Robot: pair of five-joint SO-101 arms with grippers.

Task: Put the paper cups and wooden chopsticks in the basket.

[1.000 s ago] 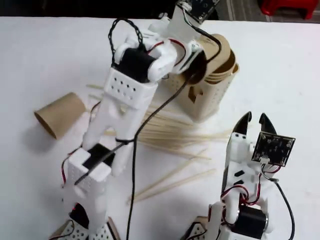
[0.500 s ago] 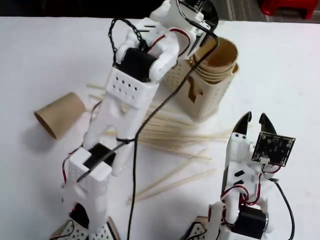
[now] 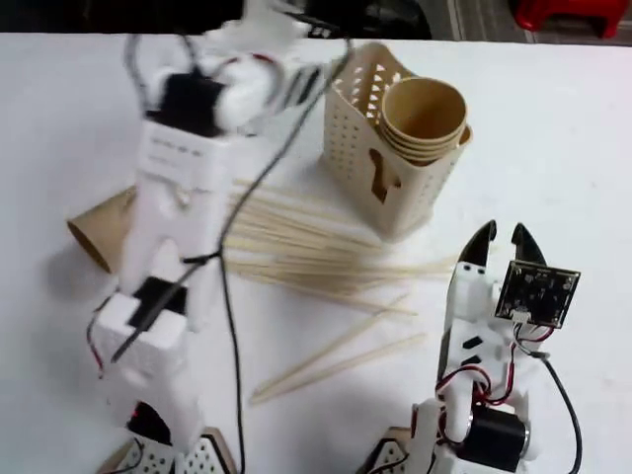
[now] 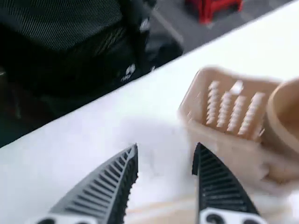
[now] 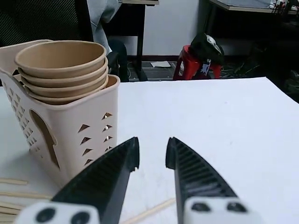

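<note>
A stack of paper cups (image 3: 425, 117) sits nested upright in one end of the basket (image 3: 387, 193), their rims rising above its wall. The basket stands on the far half of the table (image 3: 563, 148). A loose paper cup (image 3: 97, 235) lies on its side well to the left of the basket, its open mouth facing the table's left edge and its far end hidden behind the left arm (image 3: 173, 188). The wooden chopsticks (image 3: 316, 247) lie scattered flat on the table in a loose fan between the two arms, the nearest ones running up to the foot of the basket; none are in it.

The left gripper (image 4: 166, 149) hangs above the far part of the table beside the basket, its jaws spread wide with nothing between them and touching nothing. The right gripper (image 5: 152, 142) sits low over the table on the near side of the basket, pointing past its right side. Its jaws are parted only narrowly and hold nothing, and one chopstick lies on the table just under them.
</note>
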